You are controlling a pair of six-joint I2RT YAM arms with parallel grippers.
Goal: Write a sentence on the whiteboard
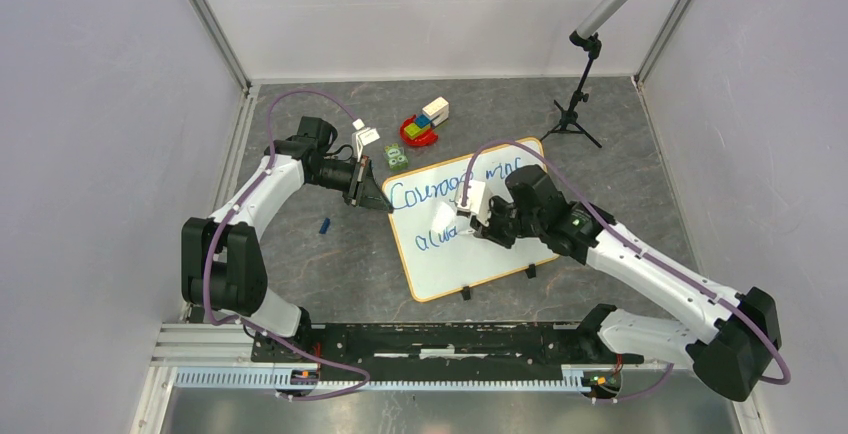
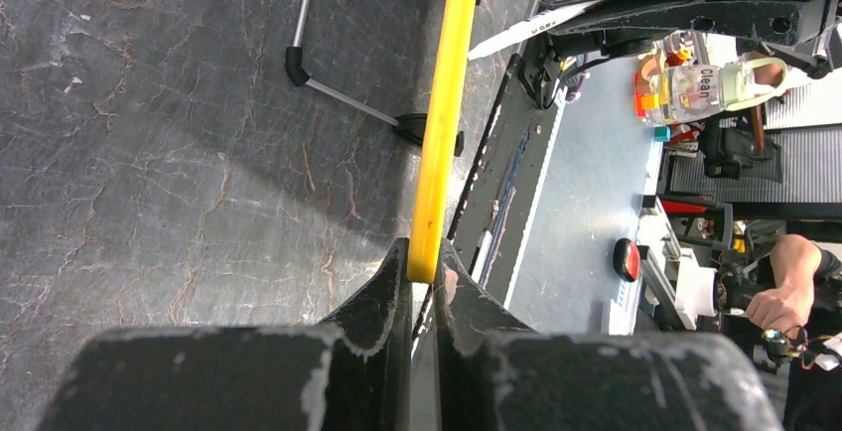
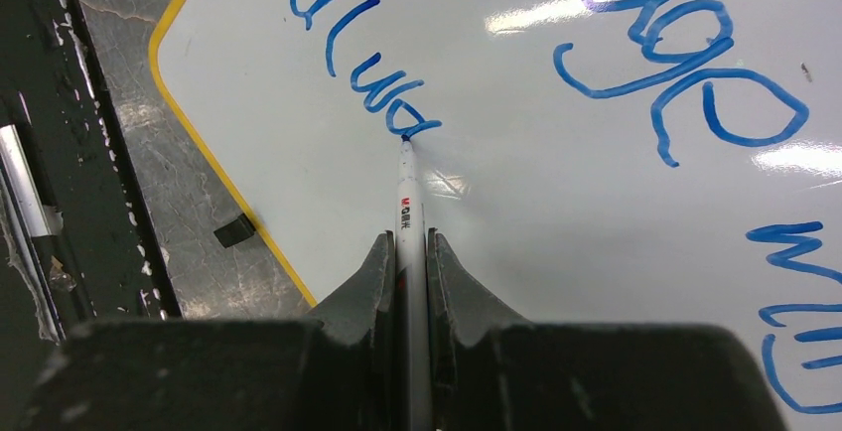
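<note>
With the right gripper [image 3: 407, 244] pinching the marker [image 3: 406, 188], we press lightly; the left gripper [image 2: 424, 264] clamps the whiteboard [image 2: 442, 103] rim.

Whiteboard [image 1: 450, 266] lies askew mid-way across the table [image 1: 340, 269]. Toy blocks [image 1: 424, 122] sit behind it and a tripod [image 1: 572, 112] stands back right. Small cap [image 1: 324, 225] lies to the board's left.

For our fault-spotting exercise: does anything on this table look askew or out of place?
The whiteboard lies skewed, not square to the table edges, its rim pinched by the left gripper. A small blue piece lies loose left of it. Nothing looks spilled or damaged.
</note>
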